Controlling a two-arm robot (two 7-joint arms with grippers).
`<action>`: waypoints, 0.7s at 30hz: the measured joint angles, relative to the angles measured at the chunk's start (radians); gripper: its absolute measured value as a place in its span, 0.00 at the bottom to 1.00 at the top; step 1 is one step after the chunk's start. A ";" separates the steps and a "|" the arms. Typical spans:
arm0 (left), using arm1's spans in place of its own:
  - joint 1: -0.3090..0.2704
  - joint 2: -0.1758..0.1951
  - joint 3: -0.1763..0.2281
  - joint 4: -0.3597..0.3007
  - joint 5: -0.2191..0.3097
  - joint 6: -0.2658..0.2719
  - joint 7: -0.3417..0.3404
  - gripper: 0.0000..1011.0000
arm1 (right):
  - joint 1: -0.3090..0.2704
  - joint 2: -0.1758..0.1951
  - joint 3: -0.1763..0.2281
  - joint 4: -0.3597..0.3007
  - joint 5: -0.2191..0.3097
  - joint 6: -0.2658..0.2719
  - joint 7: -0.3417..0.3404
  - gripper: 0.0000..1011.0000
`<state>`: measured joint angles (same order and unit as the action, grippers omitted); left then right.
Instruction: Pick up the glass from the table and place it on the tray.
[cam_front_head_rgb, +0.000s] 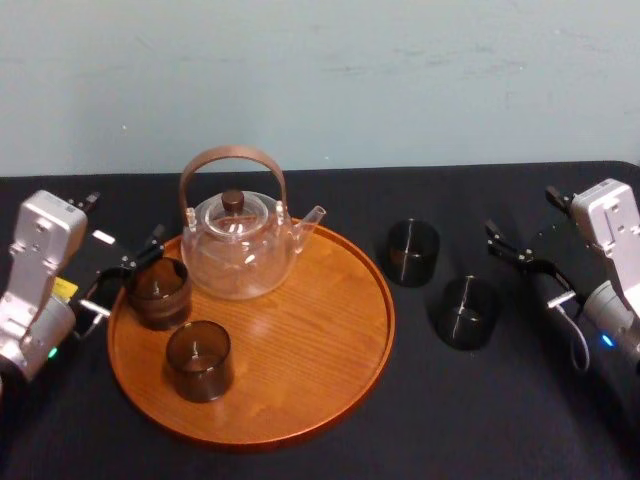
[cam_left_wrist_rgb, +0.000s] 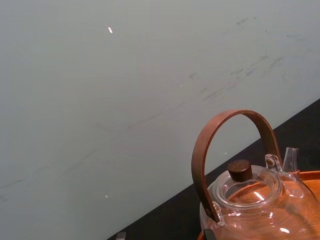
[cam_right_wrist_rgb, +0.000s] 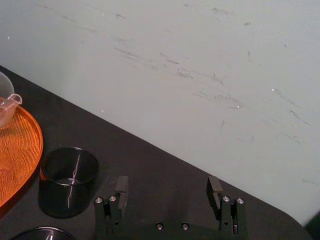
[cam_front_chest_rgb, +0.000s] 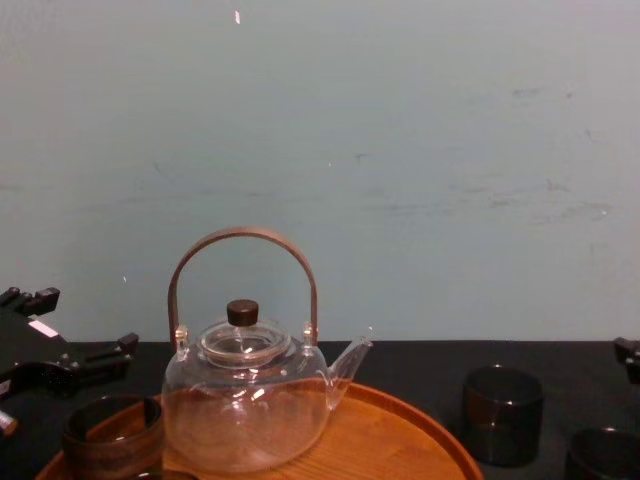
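I had the left gripper (cam_front_head_rgb: 125, 275) at the left edge of the tray (cam_front_head_rgb: 330, 350), its jaws spread apart and holding nothing. The rear tray glass (cam_front_head_rgb: 158, 291) stood upright right beside the fingertips, and I could not tell whether they touched it. In the chest view that gripper (cam_front_chest_rgb: 70, 345) sat just above and behind the same glass (cam_front_chest_rgb: 110, 436). The front tray glass (cam_front_head_rgb: 200, 360) stood upright on the wood a little nearer to me, apart from the first. The teapot (cam_front_head_rgb: 240, 245) with its brown hoop handle occupied the back of the tray, spout pointing right; my left wrist camera caught its lid and handle (cam_left_wrist_rgb: 250, 197) against the wall. On the table (cam_front_head_rgb: 500, 420), to the right of the tray, two more dark glasses stood upright. The rear table glass (cam_front_head_rgb: 413, 252) was just off the tray's rim, and the front table glass (cam_front_head_rgb: 468, 312) stood nearer to me and farther right. The right gripper (cam_front_head_rgb: 525, 268) was right of both, apart from them. On its wrist camera the jaws (cam_right_wrist_rgb: 168, 192) gaped wide and empty. The rear table glass (cam_right_wrist_rgb: 68, 180) stood to the left of them, between the gripper and the tray (cam_right_wrist_rgb: 20, 150).
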<state>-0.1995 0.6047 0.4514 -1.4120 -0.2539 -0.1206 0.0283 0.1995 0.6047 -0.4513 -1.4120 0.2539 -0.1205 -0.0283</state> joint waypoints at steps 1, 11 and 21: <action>0.000 0.000 0.000 0.000 0.000 0.000 0.000 0.99 | 0.000 0.000 0.000 0.000 0.000 0.000 0.000 0.99; 0.000 0.000 0.000 0.000 0.000 0.000 0.000 0.99 | 0.000 0.000 0.000 0.000 0.000 0.000 0.000 0.99; 0.000 0.000 0.000 0.000 0.000 0.000 0.000 0.99 | 0.000 0.000 0.000 0.000 0.000 0.000 0.000 0.99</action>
<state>-0.1995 0.6047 0.4514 -1.4120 -0.2539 -0.1205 0.0283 0.1995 0.6047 -0.4513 -1.4120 0.2539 -0.1205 -0.0283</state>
